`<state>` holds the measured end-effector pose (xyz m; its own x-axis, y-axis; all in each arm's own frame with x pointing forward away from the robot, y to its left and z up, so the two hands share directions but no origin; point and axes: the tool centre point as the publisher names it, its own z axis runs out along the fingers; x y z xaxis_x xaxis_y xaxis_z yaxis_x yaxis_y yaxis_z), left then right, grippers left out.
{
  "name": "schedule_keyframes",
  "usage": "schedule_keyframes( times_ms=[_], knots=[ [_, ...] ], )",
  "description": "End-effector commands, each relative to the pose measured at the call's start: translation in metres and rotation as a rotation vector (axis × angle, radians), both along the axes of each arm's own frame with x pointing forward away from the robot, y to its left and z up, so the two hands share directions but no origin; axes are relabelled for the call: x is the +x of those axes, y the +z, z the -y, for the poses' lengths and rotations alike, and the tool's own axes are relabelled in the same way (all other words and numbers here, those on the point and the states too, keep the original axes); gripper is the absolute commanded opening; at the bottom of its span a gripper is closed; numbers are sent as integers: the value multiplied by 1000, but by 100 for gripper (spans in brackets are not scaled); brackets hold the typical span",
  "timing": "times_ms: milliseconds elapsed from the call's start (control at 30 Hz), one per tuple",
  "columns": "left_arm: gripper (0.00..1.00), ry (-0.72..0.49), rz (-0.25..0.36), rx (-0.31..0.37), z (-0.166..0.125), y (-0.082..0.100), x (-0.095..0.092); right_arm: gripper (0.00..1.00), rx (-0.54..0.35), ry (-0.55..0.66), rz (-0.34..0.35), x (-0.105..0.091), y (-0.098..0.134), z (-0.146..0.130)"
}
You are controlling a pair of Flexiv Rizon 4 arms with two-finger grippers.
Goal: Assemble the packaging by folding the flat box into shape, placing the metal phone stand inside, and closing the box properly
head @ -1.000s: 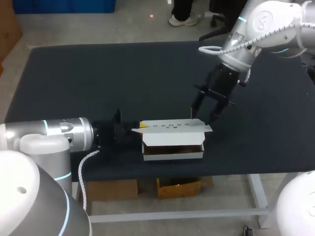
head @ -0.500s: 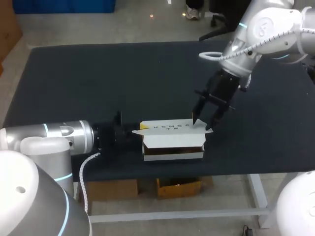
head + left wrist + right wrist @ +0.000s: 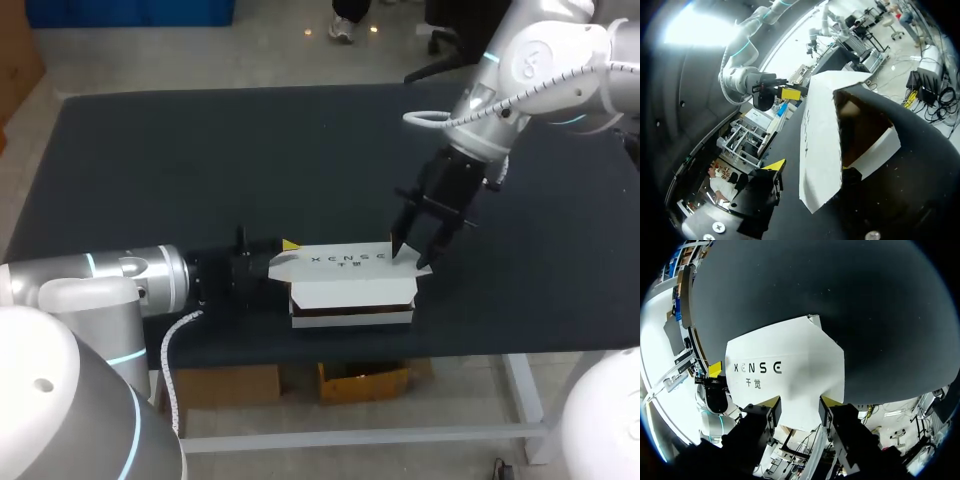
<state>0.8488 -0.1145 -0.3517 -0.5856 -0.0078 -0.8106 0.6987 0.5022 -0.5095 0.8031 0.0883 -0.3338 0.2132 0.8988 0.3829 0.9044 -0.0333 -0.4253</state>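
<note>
As our right hand point(image 3: 412, 254) stands with its two fingers spread and the yellow tips point(image 3: 771, 401) set down on the right end of the lid point(image 3: 345, 260), we judge that it is gripping this flap between them. In the right wrist view the white lid lies under and between the tips, printed face up, and the dark surface point(image 3: 200, 150) lies beyond it.

The lid is not fully down. On the near side a dark gap shows under its front flap, so we think the closing step is in hand and not finished.

Our left hand point(image 3: 272, 263) lies low at the left end of the box. It is spreading its fingers and not pinching that end, though the box hides part of it. Probably it is there to steady the box against the right hand's grip, so that the box does not slide.

The box sits close to the near edge of the surface, about midway between left and right. Under the raised lid the left wrist view shows a brownish inside, but we cannot make out the metal phone stand there. The next move seems to need a straight downward push and a tucked front flap; otherwise the lid may spring up.
</note>
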Motion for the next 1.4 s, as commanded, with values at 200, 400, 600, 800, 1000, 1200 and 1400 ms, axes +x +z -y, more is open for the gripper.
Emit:
schedule_keyframes(
  times_ms=[200, 400, 600, 800, 1000, 1200, 1400],
  knots=[
    [47, 26, 15, -27, -24, 8, -9, 47, 2, -2, 1, 0, -1, 0],
    [47, 42, 14, -22, -41, 14, -17, 47, 2, -5, 2, 0, -1, 0],
    [53, 45, -35, -5, -63, 22, -24, 46, 2, -7, 2, -1, -2, 1],
    [69, 45, -163, 2, -84, 41, -25, 45, 3, -9, 2, -2, -2, 1],
    [100, 111, -401, 101, -93, 58, -19, 45, 3, -11, 4, -4, -4, 2],
    [100, 146, -601, 157, -90, 69, -13, 44, 3, -10, 5, -4, -5, 1],
    [100, 180, -694, 282, -84, 66, -8, 43, -2, -4, 7, -4, -5, 0]
  ],
)
